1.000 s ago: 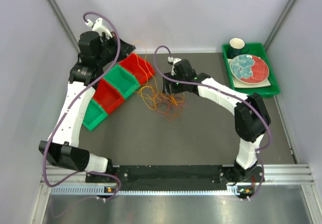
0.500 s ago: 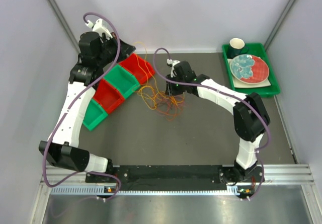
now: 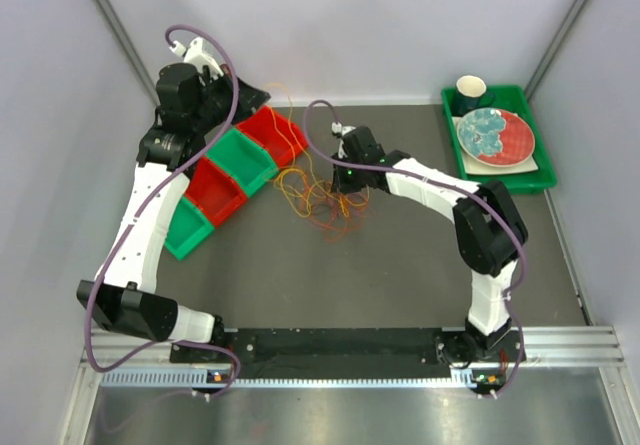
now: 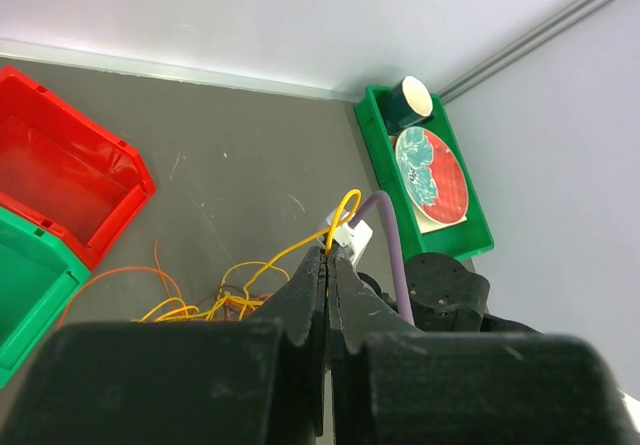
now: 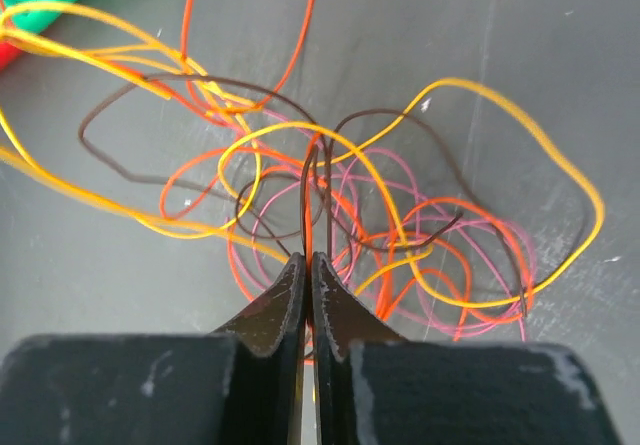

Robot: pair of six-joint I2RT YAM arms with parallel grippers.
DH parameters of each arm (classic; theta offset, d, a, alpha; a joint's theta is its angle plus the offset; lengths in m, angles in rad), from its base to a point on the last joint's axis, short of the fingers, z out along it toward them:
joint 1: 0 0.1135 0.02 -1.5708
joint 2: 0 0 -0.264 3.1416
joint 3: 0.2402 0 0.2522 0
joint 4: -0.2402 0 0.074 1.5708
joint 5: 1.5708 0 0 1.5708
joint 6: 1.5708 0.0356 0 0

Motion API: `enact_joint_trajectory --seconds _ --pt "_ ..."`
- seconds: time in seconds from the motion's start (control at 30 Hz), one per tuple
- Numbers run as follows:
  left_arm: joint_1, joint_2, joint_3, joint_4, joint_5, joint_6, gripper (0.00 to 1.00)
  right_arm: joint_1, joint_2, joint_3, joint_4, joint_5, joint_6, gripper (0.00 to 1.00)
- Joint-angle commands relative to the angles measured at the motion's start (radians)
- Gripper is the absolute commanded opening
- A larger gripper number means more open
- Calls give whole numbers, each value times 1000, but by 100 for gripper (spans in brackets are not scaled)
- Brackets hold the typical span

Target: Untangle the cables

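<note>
Cables (image 3: pixel 325 203) lie in a loose messy pile in the middle of the dark table (image 3: pixel 400 265). They are thin and curly, and they are yellow, orange, red, pink and dark brown. The loops cross over each other many times, as the right wrist view shows (image 5: pixel 400 225).

The right tool (image 3: pixel 340 179) points down into the pile. Its two fingers are squeezed tight together (image 5: pixel 308 261). A red strand and a dark brown strand run straight down between the tips, so it is pinching the cables.

The left tool (image 3: pixel 255 98) is up at the back left corner, above the far end of the bins. Its fingers are also pressed tight together (image 4: pixel 328 255). One yellow strand climbs from the pile right up to its tips and curls out past them, so it looks pinched there. In the top view a thin strand rises from the pile toward this tool, over the red bin (image 3: pixel 275 135).

Four bins stand in a slanted row just left of the pile: red, then green (image 3: pixel 240 160), then red (image 3: pixel 215 193), then green (image 3: pixel 185 227). Some loops touch the nearest red bin.

Far to the right, well apart from the cables, sits a green tray (image 3: pixel 545 177). On it are a red and blue plate (image 3: pixel 495 135) and a dark cup (image 3: pixel 472 92).
</note>
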Motion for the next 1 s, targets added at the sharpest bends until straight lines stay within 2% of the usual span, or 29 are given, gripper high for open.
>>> enact_joint_trajectory --seconds 0.0,0.13,0.3,0.37,0.57,0.63,0.7,0.8,0.97 --pt "1 -37 4 63 44 -12 0 4 -93 -18 37 97 44 0" --pt "1 -25 60 42 32 3 0 -38 -256 -155 52 192 68 0" --pt "3 29 246 -27 0 57 0 -146 -448 -348 60 274 114 0" --pt "3 37 307 -32 0 67 0 -200 -493 -428 60 257 111 0" --pt "33 54 372 2 -34 60 0 -220 -496 -545 46 312 120 0" --pt "87 67 378 8 -30 45 0 -233 -500 -578 60 327 126 0" --pt "133 93 390 25 33 35 0 -252 -500 -598 67 327 125 0" --pt "212 147 470 -24 68 49 0 -256 -502 -615 64 333 117 0" --pt "371 188 475 39 128 -50 0 -272 -523 -666 86 352 113 0"
